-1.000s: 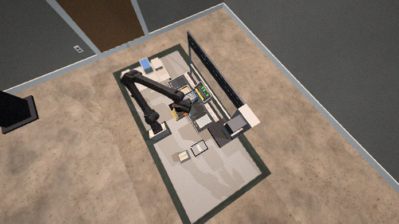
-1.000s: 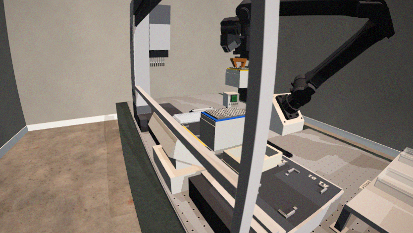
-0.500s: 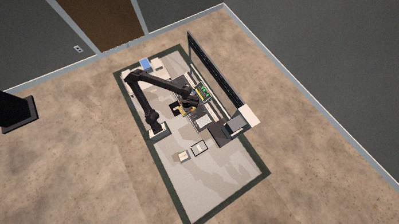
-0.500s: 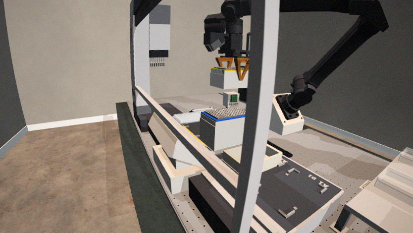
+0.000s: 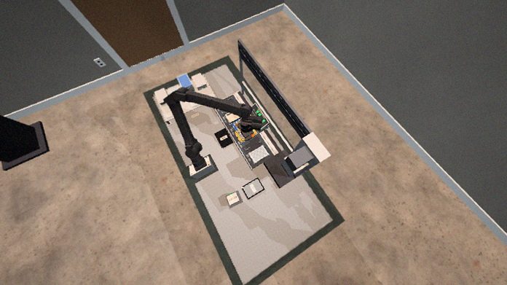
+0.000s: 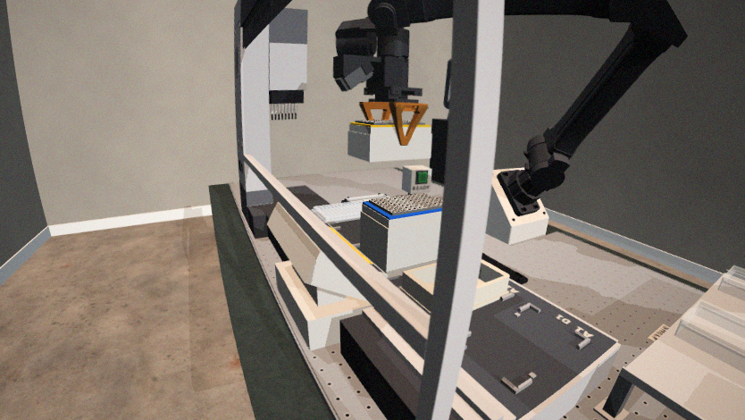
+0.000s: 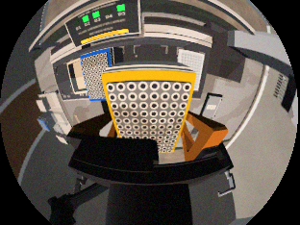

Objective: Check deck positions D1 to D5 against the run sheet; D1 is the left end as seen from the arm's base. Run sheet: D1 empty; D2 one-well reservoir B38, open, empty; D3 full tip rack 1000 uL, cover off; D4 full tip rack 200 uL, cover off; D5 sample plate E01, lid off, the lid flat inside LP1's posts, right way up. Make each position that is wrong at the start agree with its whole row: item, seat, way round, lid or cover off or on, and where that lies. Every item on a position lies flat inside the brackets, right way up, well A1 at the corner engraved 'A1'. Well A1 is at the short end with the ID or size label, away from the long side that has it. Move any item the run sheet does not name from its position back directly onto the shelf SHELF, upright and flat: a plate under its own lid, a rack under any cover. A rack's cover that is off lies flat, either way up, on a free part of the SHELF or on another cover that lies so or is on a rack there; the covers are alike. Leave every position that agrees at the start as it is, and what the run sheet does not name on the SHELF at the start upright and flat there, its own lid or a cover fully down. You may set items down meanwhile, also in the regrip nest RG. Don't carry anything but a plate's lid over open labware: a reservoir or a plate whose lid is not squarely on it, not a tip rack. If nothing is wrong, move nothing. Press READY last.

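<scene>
While the top view shows the arm [image 5: 183, 118] reaching over the deck [image 5: 246, 149] on a pale bench inside a grey-walled, brown-floored room, the job looks mid-course. From outside, the gripper [image 6: 394, 121] holds the yellow-edged tip rack [image 6: 388, 141] aloft beyond the blue-edged rack [image 6: 401, 229], D1 [image 6: 552, 333] bare, READY button [image 6: 421, 178] seemingly unpressed; the wrist view shows the carried rack uncovered

The hand [image 6: 394, 115] holds a tip rack [image 6: 388, 140] above the deck [image 6: 547, 333].
</scene>
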`<action>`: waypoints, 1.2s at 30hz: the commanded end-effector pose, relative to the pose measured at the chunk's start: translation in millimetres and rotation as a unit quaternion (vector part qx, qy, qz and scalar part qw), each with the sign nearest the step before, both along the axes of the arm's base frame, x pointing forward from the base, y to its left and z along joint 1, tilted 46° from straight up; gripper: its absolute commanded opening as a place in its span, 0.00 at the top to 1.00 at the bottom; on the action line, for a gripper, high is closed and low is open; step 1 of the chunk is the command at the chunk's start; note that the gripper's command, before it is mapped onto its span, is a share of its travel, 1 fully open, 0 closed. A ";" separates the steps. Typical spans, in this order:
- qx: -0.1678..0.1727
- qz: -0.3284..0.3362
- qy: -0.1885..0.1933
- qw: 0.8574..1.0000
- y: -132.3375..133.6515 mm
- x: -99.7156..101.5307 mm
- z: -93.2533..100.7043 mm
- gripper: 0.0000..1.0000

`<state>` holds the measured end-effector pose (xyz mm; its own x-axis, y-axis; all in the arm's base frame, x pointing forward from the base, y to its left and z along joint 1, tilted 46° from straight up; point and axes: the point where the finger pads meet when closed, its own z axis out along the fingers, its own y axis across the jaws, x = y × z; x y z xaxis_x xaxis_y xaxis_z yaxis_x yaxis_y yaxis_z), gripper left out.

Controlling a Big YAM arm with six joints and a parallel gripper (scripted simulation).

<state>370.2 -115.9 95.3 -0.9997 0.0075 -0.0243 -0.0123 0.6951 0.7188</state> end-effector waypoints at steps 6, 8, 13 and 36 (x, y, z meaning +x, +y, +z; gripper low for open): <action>-0.016 -0.023 -0.016 0.999 -26.4 49.0 7.6 1.00; -0.017 -0.022 -0.015 0.999 -26.4 48.9 7.6 1.00; -0.011 -0.021 -0.007 1.000 -18.5 39.3 4.9 1.00; -0.021 -0.018 -0.027 0.999 -27.0 47.6 12.4 1.00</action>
<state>401.9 -117.4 92.3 -0.9999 0.0129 -0.0110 0.0010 0.6967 0.7173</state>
